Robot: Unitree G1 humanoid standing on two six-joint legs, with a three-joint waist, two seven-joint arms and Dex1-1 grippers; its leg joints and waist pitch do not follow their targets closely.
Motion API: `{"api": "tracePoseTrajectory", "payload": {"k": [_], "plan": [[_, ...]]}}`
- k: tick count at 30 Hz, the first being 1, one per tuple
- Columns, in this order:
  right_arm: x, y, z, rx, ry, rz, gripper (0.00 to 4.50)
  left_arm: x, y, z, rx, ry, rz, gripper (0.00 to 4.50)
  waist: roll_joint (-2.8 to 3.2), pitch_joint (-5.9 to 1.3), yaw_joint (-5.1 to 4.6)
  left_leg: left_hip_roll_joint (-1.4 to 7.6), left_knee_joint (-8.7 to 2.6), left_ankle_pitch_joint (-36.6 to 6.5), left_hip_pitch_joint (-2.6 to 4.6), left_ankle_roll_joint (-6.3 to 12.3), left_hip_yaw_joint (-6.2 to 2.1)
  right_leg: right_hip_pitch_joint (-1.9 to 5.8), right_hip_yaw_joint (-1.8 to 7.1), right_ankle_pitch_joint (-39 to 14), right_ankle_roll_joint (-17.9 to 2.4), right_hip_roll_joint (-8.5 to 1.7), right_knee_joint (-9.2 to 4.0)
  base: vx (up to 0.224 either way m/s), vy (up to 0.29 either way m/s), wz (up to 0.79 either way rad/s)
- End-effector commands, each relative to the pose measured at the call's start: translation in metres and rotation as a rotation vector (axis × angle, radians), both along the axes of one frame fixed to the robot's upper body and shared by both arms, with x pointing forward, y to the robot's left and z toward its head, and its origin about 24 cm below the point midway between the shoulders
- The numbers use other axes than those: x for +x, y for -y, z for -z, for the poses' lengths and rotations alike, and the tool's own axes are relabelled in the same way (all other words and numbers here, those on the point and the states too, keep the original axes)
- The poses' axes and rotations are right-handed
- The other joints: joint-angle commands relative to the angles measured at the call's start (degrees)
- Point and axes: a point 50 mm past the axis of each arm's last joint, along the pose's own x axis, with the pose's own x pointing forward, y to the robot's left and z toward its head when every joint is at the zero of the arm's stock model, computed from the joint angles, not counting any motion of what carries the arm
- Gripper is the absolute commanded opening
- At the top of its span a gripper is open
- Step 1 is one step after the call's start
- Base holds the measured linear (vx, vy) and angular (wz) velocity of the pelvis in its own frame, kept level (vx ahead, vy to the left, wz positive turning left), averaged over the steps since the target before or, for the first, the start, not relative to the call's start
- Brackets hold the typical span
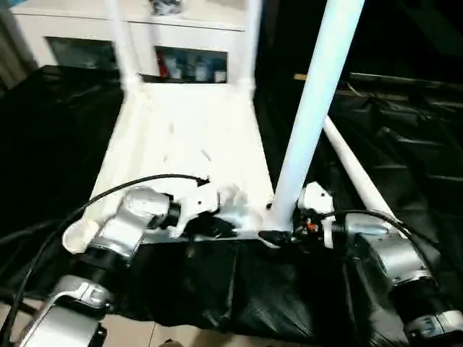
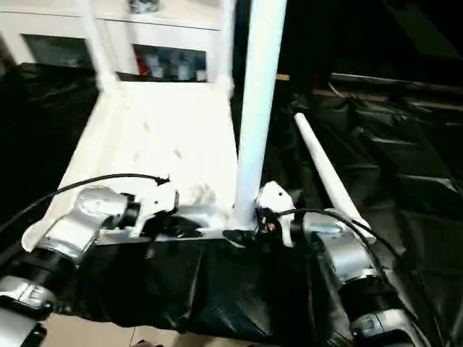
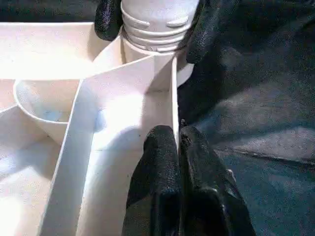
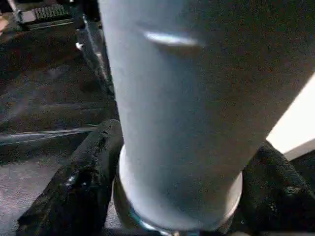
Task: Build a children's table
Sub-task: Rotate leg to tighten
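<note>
With my left gripper (image 3: pixel 178 147) pinched shut on the tabletop (image 1: pixel 188 137) rim, I keep the right gripper (image 4: pixel 182 191) snug around the leg (image 1: pixel 311 108), twisting it straight.

Indoor test room: white glass-door cabinet (image 1: pixel 145 43), black sheeting (image 1: pixel 405 159) over floor.

Black sheet (image 1: pixel 405 152) covers support surface, wrinkled, glossy. Tabletop (image 1: pixel 188 144) lies directly on it, underside up, near edge close to sheet's front edge. Loose leg (image 1: pixel 358 173) lies on sheet just right of tabletop, angled away. Pale floor (image 1: pixel 166 334) shows below sheet's front edge.
</note>
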Motion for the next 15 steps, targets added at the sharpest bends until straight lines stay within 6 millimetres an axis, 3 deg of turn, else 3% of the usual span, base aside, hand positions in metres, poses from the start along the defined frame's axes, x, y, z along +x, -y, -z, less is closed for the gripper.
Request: {"api": "tracePoseTrajectory", "payload": {"k": [1, 5, 9, 12, 14, 15], "plan": [[-0.003, -0.003, 0.002, -0.013, -0.043, -0.066, 3.07, -0.008, 0.012, 0.003, 0.012, -0.025, 0.117, 0.00, -0.02, -2.73, -0.01, 1.86, -3.62, -14.14, 0.74, 3.23, -0.51, 2.48, 2.32, -13.16, -13.11, -2.69, -3.29, 0.000, 0.000, 0.00], [-0.003, -0.002, 0.002, -0.005, -0.062, -0.076, 2.78, -0.008, 0.012, 0.003, 0.014, -0.030, 0.130, 0.00, 0.03, -2.95, 0.03, 1.83, -3.40, -11.90, 0.59, 3.87, -0.50, 2.67, 2.25, -9.12, -14.09, -2.63, -2.80, 0.000, 0.000, 0.00], [-0.004, -0.002, 0.002, 0.021, -0.066, -0.050, 2.74, -0.007, 0.014, 0.002, -0.002, -0.037, 0.117, 0.00, 0.09, -2.95, 0.07, 1.80, -3.33, -11.67, 0.60, 4.08, -0.45, 2.72, 2.21, -8.35, -14.55, -2.63, -2.78, 0.000, 0.000, 0.00], [-0.004, -0.002, 0.003, 0.037, -0.058, -0.016, 2.74, -0.005, 0.016, 0.003, -0.013, -0.032, 0.086, 0.00, 0.05, -2.87, 0.14, 1.83, -3.42, -12.72, 0.69, 3.64, -0.48, 2.66, 2.23, -10.35, -14.13, -2.71, -3.00, 0.000, 0.000, 0.00], [0.005, -0.006, 0.012, 0.036, -0.015, 0.203, 2.73, 0.002, 0.028, 0.006, -0.037, -0.011, -0.040, 0.00, 0.03, -2.60, -0.11, 1.80, -3.62, -15.13, 1.01, 2.40, -0.50, 2.15, 2.33, -13.83, -13.52, -2.76, -3.52, 0.000, 0.000, 0.00], [0.005, -0.006, 0.012, 0.036, -0.015, 0.203, 2.73, 0.002, 0.028, 0.006, -0.037, -0.011, -0.040, 0.00, -0.08, -2.57, -0.30, 1.71, -3.71, -15.81, 0.90, 1.94, -0.62, 2.28, 2.30, -15.34, -13.11, -2.81, -3.59, 0.000, 0.000, 0.00]]}}
